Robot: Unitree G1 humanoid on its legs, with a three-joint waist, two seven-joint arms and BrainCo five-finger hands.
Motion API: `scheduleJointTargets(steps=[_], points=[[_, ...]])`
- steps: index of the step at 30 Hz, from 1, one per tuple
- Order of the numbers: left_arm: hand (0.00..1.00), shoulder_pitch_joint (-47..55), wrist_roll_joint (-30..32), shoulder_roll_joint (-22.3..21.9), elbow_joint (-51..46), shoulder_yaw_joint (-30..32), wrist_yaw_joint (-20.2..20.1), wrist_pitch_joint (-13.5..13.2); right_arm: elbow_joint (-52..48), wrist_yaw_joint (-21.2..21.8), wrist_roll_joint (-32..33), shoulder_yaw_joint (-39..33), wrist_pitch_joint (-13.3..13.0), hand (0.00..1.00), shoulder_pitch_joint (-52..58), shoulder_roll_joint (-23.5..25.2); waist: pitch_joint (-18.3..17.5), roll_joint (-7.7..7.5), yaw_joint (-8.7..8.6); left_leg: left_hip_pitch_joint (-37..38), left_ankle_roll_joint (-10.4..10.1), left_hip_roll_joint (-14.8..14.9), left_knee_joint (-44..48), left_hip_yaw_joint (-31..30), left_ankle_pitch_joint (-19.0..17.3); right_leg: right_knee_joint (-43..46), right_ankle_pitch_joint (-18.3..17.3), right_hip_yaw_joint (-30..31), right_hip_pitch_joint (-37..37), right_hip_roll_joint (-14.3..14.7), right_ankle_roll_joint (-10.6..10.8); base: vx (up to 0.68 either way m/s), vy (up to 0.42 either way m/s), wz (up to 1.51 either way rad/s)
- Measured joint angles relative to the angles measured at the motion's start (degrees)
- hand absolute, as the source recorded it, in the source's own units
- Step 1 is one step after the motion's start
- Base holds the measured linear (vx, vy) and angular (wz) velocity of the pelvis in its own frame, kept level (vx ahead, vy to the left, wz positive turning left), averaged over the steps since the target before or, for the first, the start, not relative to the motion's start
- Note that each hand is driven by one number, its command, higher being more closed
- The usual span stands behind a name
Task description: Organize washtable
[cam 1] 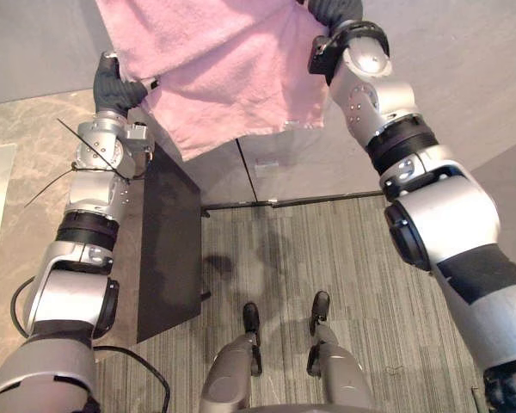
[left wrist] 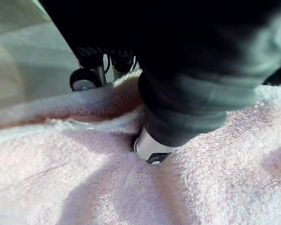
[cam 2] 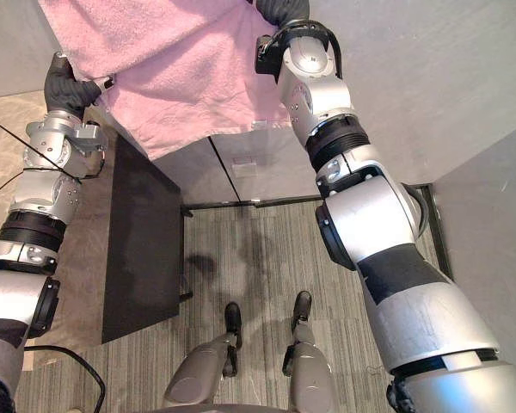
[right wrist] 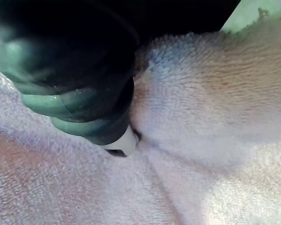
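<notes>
While the pink terry-cloth towel is held aloft, it is stretched between both hands in front of the grey wall, body hanging free. Its lower corner hangs near the top of the dark cabinet panel; contact there cannot be told.

Left hand: the left side edge is pinched. In the left wrist view the thumb is dug into the pile, and curled fingers are seen past the towel edge.

Right hand: the right side of the towel is pinched. In the right wrist view the thumb is pressed into a fold, with creases radiating from it. The opposing fingers are hidden behind the cloth.

Step judged: towel lifted and spread open, ready to be folded or laid down; roughly mid-task, nothing placed yet.

Next move, as judged: the towel is to be brought over the beige marbled surface at the robot's left and lowered flat, or its sides brought together for a fold. Both pinches must be kept and the arms moved in sync. If one pinch slips, the cloth is likely dropped onto the grey striped floor.
</notes>
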Motion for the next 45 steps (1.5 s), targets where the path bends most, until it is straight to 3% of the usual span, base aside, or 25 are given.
scheduleJointTargets(steps=[12, 19, 33, 41, 42, 44, 45], points=[[1.0, -0.8, 0.0, -0.5, 1.6, 0.4, 0.0, 0.0, 1.6, 2.5, 0.8, 0.8, 0.3, 1.0, 0.0, -0.4, 0.7, 0.16, 0.16, 0.0, 0.0, 0.1, 0.1, -0.1, 0.0, 0.0, 0.0, 0.6, 0.0, 0.0, 0.0, 0.04, 0.012, 0.0], [1.0, -1.2, 0.1, -0.5, 2.5, 0.9, 0.0, 0.4, 1.6, 3.2, -1.9, 5.3, 0.0, 1.0, 0.2, -1.5, 0.7, 0.15, 0.3, -0.2, 0.0, 0.0, 0.7, -0.4, 0.0, 0.0, 0.0, 0.7, 0.2, 0.1, 0.0, 0.03, 0.011, 0.01], [1.0, -1.3, 1.9, -0.5, 5.6, 2.9, 0.0, 0.5, -0.6, 3.1, -3.6, 11.9, -2.9, 1.0, 3.2, -1.6, 0.6, -0.11, 0.59, 0.4, -0.4, 0.4, 0.3, -1.6, 0.3, 0.0, -0.4, -0.3, 1.4, 0.6, -0.5, 0.01, 0.003, 0.03], [1.0, -1.3, 2.4, -0.5, 6.2, 3.1, 0.0, 0.5, -1.7, 3.1, -3.8, 11.9, -3.0, 1.0, 5.1, -1.5, -0.3, -1.72, 0.6, 0.9, -0.7, 1.0, -0.7, -1.6, 1.3, 0.0, -0.6, -0.4, 1.4, 1.2, -0.8, 0.04, -0.001, 0.0], [0.0, -1.3, 2.4, -0.5, 6.3, 3.1, 0.0, 0.5, -1.8, 3.1, -3.8, 11.9, -3.0, 1.0, 5.2, -1.5, -0.4, -1.83, 0.6, 1.0, -0.7, 1.0, -1.0, -1.7, 1.4, 0.0, -0.6, -0.4, 1.4, 1.2, -0.9, 0.04, -0.003, 0.02], [0.0, -1.3, 2.4, -0.5, 6.5, 3.1, 0.0, 0.6, -1.8, 3.1, -3.8, 11.8, -3.0, 1.0, 5.4, -1.5, -0.5, -1.99, 0.57, 1.1, -0.8, 1.0, -1.3, -1.7, 1.7, 0.0, -0.7, -0.5, 1.4, 1.3, -0.9, 0.02, 0.002, 0.01], [0.0, -1.3, 2.5, -0.5, 7.4, 3.2, 0.0, 0.7, -1.7, 3.0, -3.8, 11.7, -2.9, 0.0, 5.5, -1.6, -0.5, -2.06, 0.6, 1.2, -0.8, 1.0, -1.4, -1.7, 1.8, 0.0, -0.7, -0.4, 1.4, 1.3, -0.9, 0.0, 0.0, 0.0]])
